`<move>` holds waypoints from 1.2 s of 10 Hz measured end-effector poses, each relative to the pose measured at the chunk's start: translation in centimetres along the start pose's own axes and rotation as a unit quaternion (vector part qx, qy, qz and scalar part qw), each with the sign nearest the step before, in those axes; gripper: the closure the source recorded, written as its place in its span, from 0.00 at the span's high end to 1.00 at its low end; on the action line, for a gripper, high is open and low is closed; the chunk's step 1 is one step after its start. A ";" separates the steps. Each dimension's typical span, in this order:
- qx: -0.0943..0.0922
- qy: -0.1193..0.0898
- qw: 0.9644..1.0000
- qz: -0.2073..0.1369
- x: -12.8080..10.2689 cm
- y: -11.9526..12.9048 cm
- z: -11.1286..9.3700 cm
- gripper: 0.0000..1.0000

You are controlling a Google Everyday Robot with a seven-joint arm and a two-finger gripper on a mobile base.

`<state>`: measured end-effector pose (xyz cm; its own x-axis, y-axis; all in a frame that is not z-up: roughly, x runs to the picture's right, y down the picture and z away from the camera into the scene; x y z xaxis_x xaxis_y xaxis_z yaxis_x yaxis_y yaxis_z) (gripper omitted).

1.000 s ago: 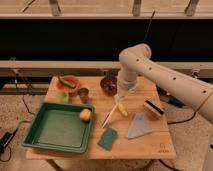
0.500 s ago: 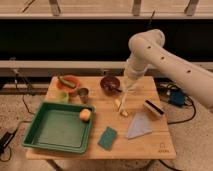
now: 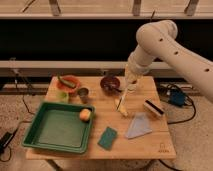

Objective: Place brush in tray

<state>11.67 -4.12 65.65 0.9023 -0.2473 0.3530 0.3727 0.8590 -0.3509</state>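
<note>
The green tray (image 3: 40,142) sits on the left front of the wooden table. My gripper (image 3: 130,84) is above the table's middle, to the right of the tray, between the dark bowl and the scrub brush. It is shut on the upper end of the white-handled brush (image 3: 126,97). The brush hangs steeply tilted, with its lower end down-left near a yellow item (image 3: 121,106) on the table. I cannot make out the brush's dark head.
An orange fruit (image 3: 85,114) rests at the tray's far right corner. A dark red bowl (image 3: 110,82), orange dish (image 3: 67,83), metal cup (image 3: 83,93) and green cup (image 3: 62,96) stand behind. A green sponge (image 3: 107,138), grey cloth (image 3: 139,125) and tan scrub brush (image 3: 154,108) lie in front and to the right.
The arm has risen and swung right. The brush, already held but lower a second ago, now hangs lifted from the gripper, farther right.
</note>
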 end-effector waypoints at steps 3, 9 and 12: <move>-0.007 -0.016 0.999 -0.030 -3.4 0.2 0.1 0.00; -0.041 -0.048 0.990 -0.123 -15.3 1.0 2.1 0.00; -0.045 -0.063 0.983 -0.169 -20.0 1.2 1.3 0.00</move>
<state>-6.21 2.49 59.29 0.6925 -0.4493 0.5644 0.6686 0.6935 -0.2683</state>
